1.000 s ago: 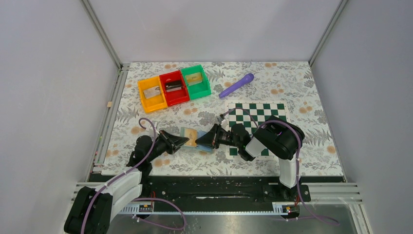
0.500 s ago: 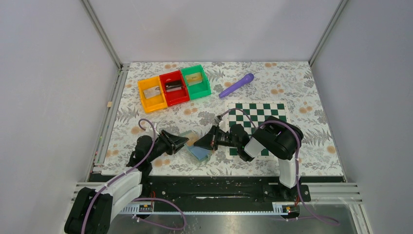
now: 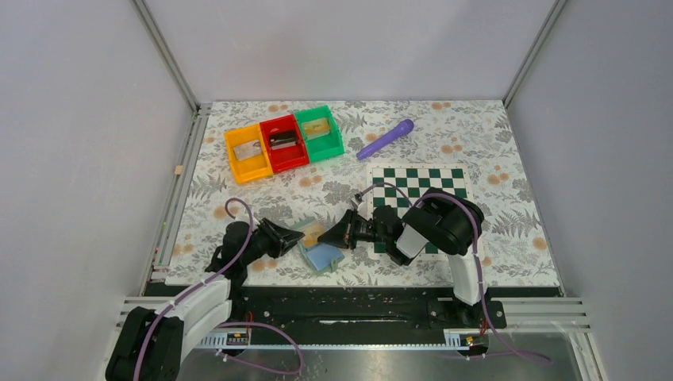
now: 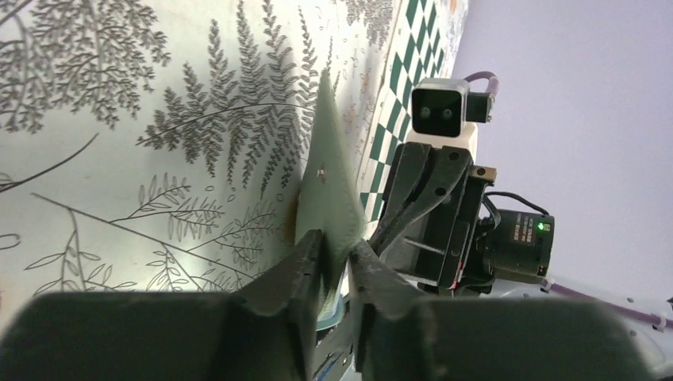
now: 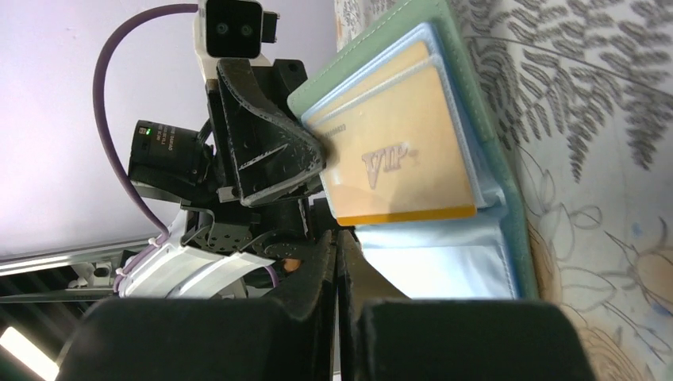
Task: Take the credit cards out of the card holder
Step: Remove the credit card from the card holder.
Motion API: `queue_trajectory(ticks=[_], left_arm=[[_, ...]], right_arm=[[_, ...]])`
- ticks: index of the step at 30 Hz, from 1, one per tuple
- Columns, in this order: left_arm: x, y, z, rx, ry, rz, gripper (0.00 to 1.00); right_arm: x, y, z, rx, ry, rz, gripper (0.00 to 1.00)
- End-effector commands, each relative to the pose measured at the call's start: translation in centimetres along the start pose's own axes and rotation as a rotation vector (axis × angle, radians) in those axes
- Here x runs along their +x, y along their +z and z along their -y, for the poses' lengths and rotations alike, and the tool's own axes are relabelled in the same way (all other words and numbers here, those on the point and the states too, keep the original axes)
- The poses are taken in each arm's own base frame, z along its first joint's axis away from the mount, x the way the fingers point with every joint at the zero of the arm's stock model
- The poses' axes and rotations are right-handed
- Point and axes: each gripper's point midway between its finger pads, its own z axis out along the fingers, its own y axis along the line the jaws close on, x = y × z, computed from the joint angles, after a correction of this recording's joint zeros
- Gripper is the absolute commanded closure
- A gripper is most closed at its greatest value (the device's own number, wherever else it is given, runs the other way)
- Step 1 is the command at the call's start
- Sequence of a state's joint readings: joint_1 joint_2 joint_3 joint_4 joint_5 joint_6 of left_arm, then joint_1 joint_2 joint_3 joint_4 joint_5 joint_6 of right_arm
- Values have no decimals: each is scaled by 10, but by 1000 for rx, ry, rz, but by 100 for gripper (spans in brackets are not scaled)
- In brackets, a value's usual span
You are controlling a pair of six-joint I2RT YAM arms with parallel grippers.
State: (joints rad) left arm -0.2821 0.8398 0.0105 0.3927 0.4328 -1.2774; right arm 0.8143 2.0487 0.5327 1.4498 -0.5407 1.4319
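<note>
Two credit cards [image 5: 401, 151] show in the right wrist view, tan-gold, stacked with a slight offset inside one light-blue pocket of the card holder [image 5: 444, 258]; the front one reads "VIP". Both sit in the pocket, neither drawn out

Holder lies spread open near the front of the table [image 3: 492, 159], between the two claws and just left of the chessboard [image 3: 421, 178]. Teal-green edging runs round the blue panels. The panel with the cards is tilted up off the floral cloth; the other panel, bare blue, lies lower, toward the right claw

On the left gripper [image 4: 337, 266] the fingers stand close on either side of the holder's green outer edge, pinching it; the panel rises on edge between them in the left wrist view

On the right gripper [image 5: 337, 266] the fingers are pressed together, tips just beside the edge of the bare blue panel. Whether anything thin is caught between them cannot be told

Claws face each other tip to tip, near, with the holder between

Far side of table: orange bin [image 3: 252, 172], red bin [image 3: 287, 163], green bin [image 3: 325, 152] touching in a row, each with something small inside; purple pen-shaped thing [image 3: 386, 138] to their right, apart from the chessboard
</note>
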Motion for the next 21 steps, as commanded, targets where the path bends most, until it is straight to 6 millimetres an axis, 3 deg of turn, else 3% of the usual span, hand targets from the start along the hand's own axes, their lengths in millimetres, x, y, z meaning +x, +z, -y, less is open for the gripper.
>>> queue_trajectory(ticks=[1,4,9,18,21], left_arm=[[-1,-2,-21,-47,8,28,87],[-3,-2,-25,-66,1,40,100],[-11,-3,-29,-47,-23,117,100],[-41,-10,-12,71,28,328,100],[-41,-7,-25,-1,1,326,100]], right_arm=[[-3,-6,-3,-13,1,26,97],[-3,-6,-1,6,-4,24,88],[-2,-8,4,56,-20,30,81],[-2,-13,11,168,-100,41,63],[2,-8,13,204,-129,24,57]])
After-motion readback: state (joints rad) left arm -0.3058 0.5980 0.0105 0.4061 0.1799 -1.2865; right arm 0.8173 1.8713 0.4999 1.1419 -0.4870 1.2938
